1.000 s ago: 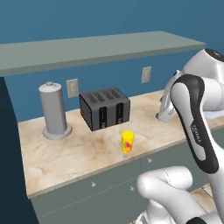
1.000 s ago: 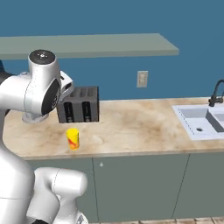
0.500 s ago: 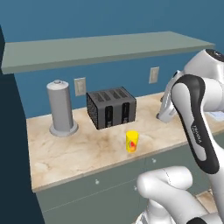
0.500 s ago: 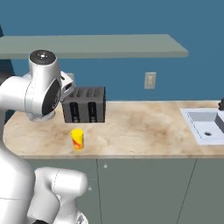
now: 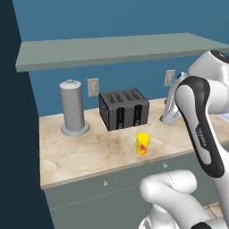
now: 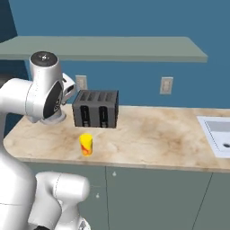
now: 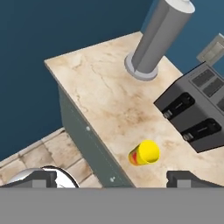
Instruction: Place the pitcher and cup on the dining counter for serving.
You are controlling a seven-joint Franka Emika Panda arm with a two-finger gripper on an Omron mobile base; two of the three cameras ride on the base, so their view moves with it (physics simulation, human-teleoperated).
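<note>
- End effector [image 7: 112, 178]: the two dark fingertips [image 7: 41, 178] show well apart at the bottom of the hand view, so it reads as spread wide. Nothing sits between them; it holds nothing and touches nothing.
- Cup [image 7: 144, 153]: yellow tumbler with a red splash, standing upright below and just ahead of the end effector, roughly centred between the tips though slightly toward the right one. It stands near the front edge of the worktop [image 7: 105, 100].
- Toaster [image 7: 197, 111]: black, four-slot, beyond the cup and to the right, near but not touching it.
- Grey paper towel roll on a holder: farther out, toward the worktop's far corner and well apart from the cup.
- Pitcher: not located from this position. The worktop below carries the toaster, so it looks like the pick-up side rather than the dining counter.
- Judged step: lining up above the cup before descending; the task looks barely begun.
- Risks: the cup is small and close to the edge, so an off-centre descent could clip the rim and tip it or push it off the front.
- Closing too high could squeeze it out of the fingers.
- A wide approach from the right could brush the toaster.
</note>
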